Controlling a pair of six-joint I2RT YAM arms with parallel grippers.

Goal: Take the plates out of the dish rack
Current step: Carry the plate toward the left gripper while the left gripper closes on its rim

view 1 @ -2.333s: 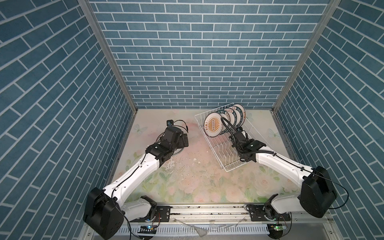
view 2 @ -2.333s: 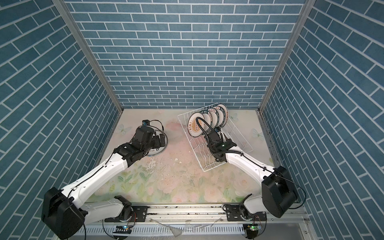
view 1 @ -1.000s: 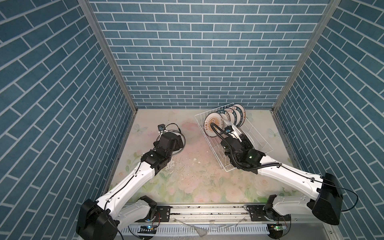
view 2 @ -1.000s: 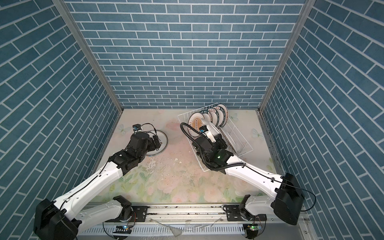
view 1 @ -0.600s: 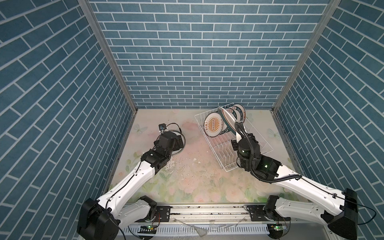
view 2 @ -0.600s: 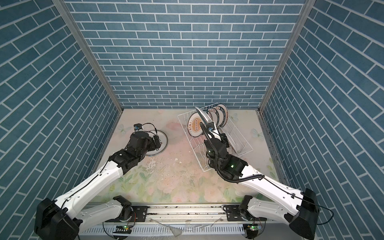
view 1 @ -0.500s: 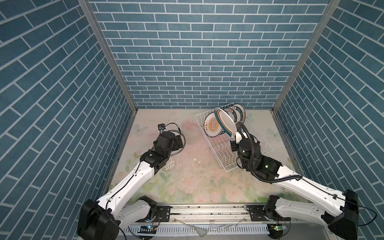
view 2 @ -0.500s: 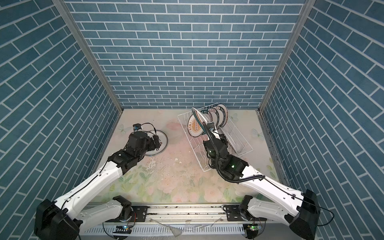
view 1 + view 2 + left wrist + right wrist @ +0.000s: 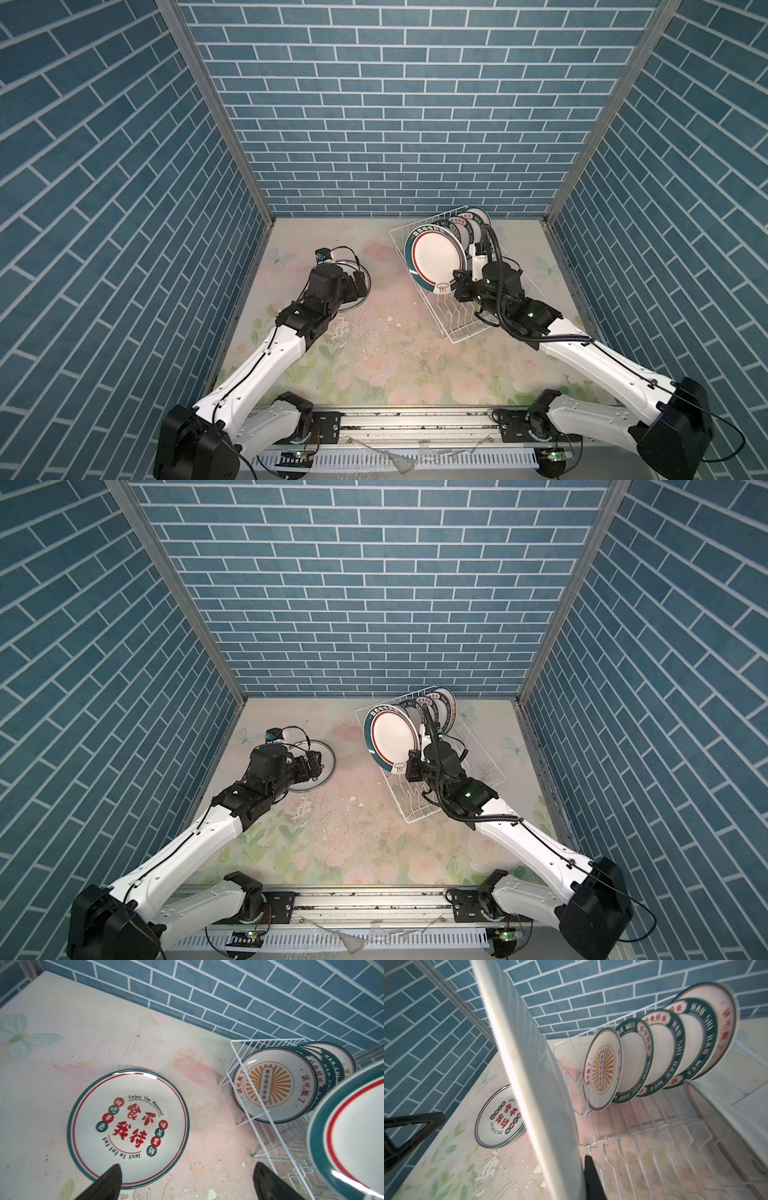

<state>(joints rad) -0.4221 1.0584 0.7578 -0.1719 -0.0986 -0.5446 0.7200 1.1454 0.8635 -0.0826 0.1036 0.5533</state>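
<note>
My right gripper [image 9: 457,286] is shut on the lower rim of a green-rimmed plate [image 9: 434,259], held tilted above the left end of the dish rack [image 9: 469,332]. In the right wrist view that plate [image 9: 539,1084] runs edge-on past one black fingertip [image 9: 589,1167]; the other is hidden behind it. Several plates [image 9: 654,1053] stand upright in the rack's far end, a sunburst one in front. My left gripper [image 9: 187,1165] hangs open well above a stack of plates [image 9: 127,1126] lying flat on the table, top one with red characters.
The rack [image 9: 419,812] sits at an angle near the right wall, its near rows of prongs bare. The flowered tabletop [image 9: 395,365] lies between the arms. Blue brick walls close the table on three sides.
My right gripper has lifted the plate out of the rack and swung it from edge-on until its face shows from above. The left gripper has stayed open over the stack.
</note>
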